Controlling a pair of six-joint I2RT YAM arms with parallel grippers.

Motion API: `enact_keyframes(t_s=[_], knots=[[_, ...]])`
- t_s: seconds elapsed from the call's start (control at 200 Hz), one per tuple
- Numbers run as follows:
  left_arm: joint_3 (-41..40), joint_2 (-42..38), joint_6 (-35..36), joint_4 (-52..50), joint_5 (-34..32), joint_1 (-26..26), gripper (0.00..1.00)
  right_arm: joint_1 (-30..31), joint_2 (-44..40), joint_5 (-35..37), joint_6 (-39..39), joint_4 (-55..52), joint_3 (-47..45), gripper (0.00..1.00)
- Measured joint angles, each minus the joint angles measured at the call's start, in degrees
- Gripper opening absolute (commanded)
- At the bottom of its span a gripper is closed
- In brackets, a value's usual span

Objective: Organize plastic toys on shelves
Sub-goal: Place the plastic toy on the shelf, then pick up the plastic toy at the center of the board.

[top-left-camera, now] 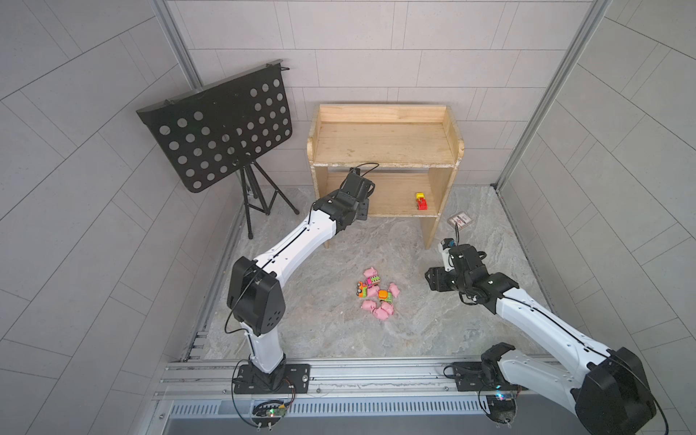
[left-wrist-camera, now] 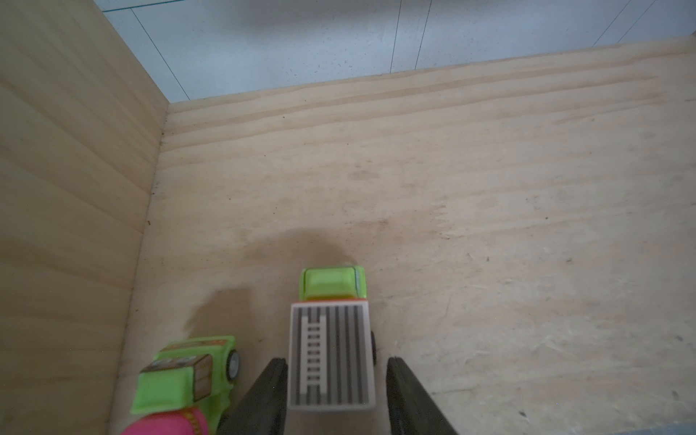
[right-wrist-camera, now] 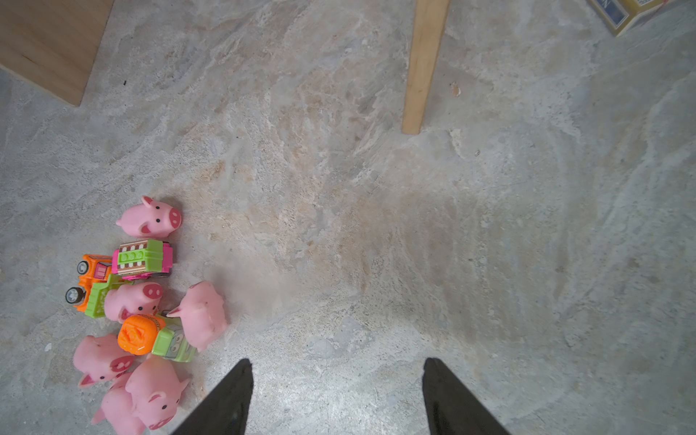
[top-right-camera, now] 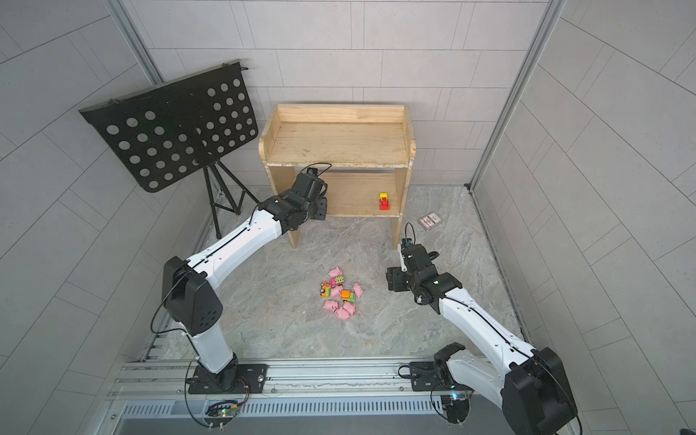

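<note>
Far out on the left tool's outer side, back by the wall, stands the black perforated music stand (top-left-camera: pixel 218 128). The left tool (left-wrist-camera: pixel 337 359) reaches into the lower shelf of the pale wooden shelves (top-left-camera: pixel 384 145), at that shelf's left end. In the left wrist view its dark fingers (left-wrist-camera: pixel 263 399) stand either side of a grey-topped truck (left-wrist-camera: pixel 331 350) with a green cab, which sits on the shelf board. One finger lies right along the truck's side and the other shows a thin gap, so the tool is parted rather than clamped on it. Just beside the tool, between it and the shelf's side wall, sits a green and pink vehicle (left-wrist-camera: pixel 188 373), near the truck but apart from it. Well apart from the left tool, at the other end of the same shelf, stands a red-yellow vehicle (top-left-camera: pixel 422 201)

On the tabletop (top-left-camera: pixel 320 339) in front of the shelves, between the two tools, lies a cluster of toys (top-left-camera: pixel 376 293). It holds six pink pigs (right-wrist-camera: pixel 150 218), a pink and green truck (right-wrist-camera: pixel 145 260), an orange and green truck (right-wrist-camera: pixel 94 271) and a green mixer (right-wrist-camera: pixel 150 335) with an orange drum, all jumbled together. The cluster lies near the right tool (right-wrist-camera: pixel 337 361), off to one side of its fingers and not between them. That tool hangs over the tabletop with its fingers spread wide and nothing in them. Beyond the right tool, past a plank leg (right-wrist-camera: pixel 422 67) of the shelves, the flat card packet (top-left-camera: pixel 460 219) lies on the tabletop
</note>
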Motion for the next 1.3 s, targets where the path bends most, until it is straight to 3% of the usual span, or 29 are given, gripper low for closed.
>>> enact_keyframes(t_s=[0.415, 0.805, 1.051, 1.301], knots=[[-0.3, -0.8, 0.0, -0.6, 2.9, 0.0, 0.63, 0.0, 0.0, -0.7, 0.0, 0.6, 0.0, 0.74], [-8.5, -12.3, 0.0, -0.9, 9.7, 0.0, 0.65, 1.4, 0.7, -5.8, -1.8, 0.9, 0.0, 0.74], [-19.3, -23.3, -0.4, -2.4, 13.5, 0.0, 0.66, 9.5, 6.2, -8.5, -4.9, 1.2, 1.5, 0.74], [-36.9, -36.7, -2.8, -2.0, 14.2, 0.2, 0.67, 17.2, 13.7, -9.1, -9.6, 0.7, 7.7, 0.71]])
